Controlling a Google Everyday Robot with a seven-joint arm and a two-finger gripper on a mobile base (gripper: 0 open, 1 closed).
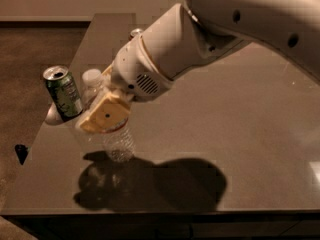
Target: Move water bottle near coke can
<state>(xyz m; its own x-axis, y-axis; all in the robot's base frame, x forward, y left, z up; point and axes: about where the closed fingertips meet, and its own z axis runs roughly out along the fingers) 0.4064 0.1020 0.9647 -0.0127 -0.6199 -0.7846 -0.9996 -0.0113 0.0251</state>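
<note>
My gripper (82,118) is shut on the water bottle (119,143), a clear ribbed bottle with a white cap (91,77). The bottle hangs tilted above the table's front left part, cap up and to the left, with its shadow below it. A tan finger pad (106,114) covers its middle. The coke can (135,32) stands at the table's far left; only its red edge and silver top show behind my arm. The bottle is well in front of it.
A green can with a silver top (62,91) stands right beside the gripper, near the table's left edge. The dark table (235,119) stretches right and back. My large white arm (210,29) spans the upper right. Brown floor lies to the left.
</note>
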